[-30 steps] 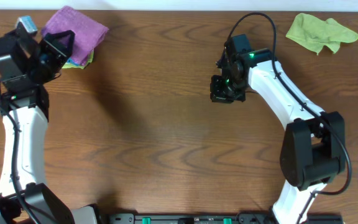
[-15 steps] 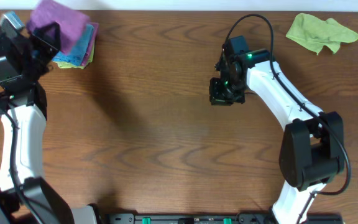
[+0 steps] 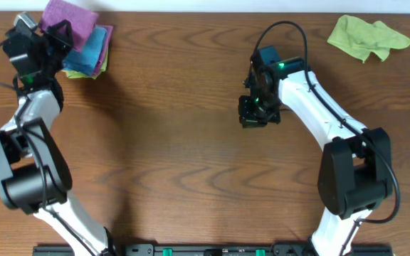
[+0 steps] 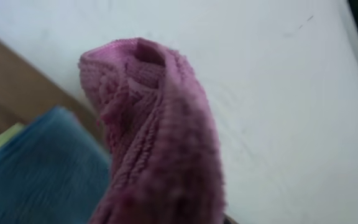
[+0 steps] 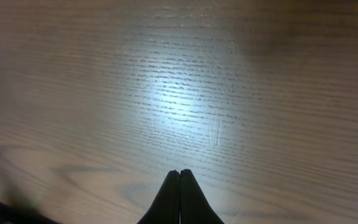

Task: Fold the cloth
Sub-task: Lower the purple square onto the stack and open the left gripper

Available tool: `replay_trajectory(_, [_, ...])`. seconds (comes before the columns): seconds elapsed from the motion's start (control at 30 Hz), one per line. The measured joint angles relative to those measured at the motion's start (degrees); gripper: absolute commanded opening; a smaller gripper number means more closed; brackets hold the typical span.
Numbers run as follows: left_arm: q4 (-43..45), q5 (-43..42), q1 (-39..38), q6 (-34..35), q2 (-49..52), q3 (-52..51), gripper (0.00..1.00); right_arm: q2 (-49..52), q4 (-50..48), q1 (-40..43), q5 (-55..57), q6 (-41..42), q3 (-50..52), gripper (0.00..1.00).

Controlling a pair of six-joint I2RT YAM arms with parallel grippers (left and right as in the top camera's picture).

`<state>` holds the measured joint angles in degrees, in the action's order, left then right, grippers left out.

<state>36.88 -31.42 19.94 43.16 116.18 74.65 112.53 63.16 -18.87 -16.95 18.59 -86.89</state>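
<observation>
Several cloths are visible. A purple cloth [image 3: 73, 21] is bunched in the left gripper [image 3: 54, 43] at the worktop's [image 3: 191, 163] far-left corner, above a blue cloth [image 3: 91, 58]. A lime cloth [image 3: 365, 35] lies at the far-right corner. The right gripper [image 5: 179, 177] is pinched closed and empty. The left fingers are hidden.

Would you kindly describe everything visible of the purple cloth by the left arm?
The purple cloth looks like looped terry, folded into thick layers with a rounded fold edge. It sits at the far left corner of the table, overlapping a blue cloth. The left gripper appears to hold it; its fingers are hidden.
</observation>
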Motion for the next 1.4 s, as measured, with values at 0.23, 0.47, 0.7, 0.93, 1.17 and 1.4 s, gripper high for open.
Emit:
replay_trajectory(0.23, [-2.43, 2.12, 0.0, 8.46, 0.76, 3.26, 0.06, 0.0, -0.24, -1.95, 0.74, 0.0, 0.0, 0.02])
replay_trajectory(0.47, [-8.68, 4.24, 0.0, 20.06, 0.83, 3.28, 0.06, 0.0, -0.52, -3.52, 1.36, 0.0, 0.0, 0.01])
replay_trajectory(0.7, [-13.18, 4.66, 0.0, 24.02, 0.83, 3.28, 0.06, 0.0, -0.98, -3.93, 1.57, 0.0, 0.0, 0.02])
replay_trajectory(0.93, [-15.17, 4.63, 0.0, 24.26, 0.83, 3.28, 0.06, 0.0, -1.68, -3.93, 1.57, 0.02, 0.0, 0.02])
replay_trajectory(1.17, [-19.54, 4.61, 0.0, 23.91, 0.83, 3.28, 0.1, 0.0, -2.6, -3.93, 1.6, 0.22, 0.0, 0.02])
replay_trajectory(1.4, [-20.65, 4.0, 0.0, 23.93, 0.83, 3.28, 0.95, 0.0, -2.86, -3.93, 1.6, 0.24, 0.0, 0.01])
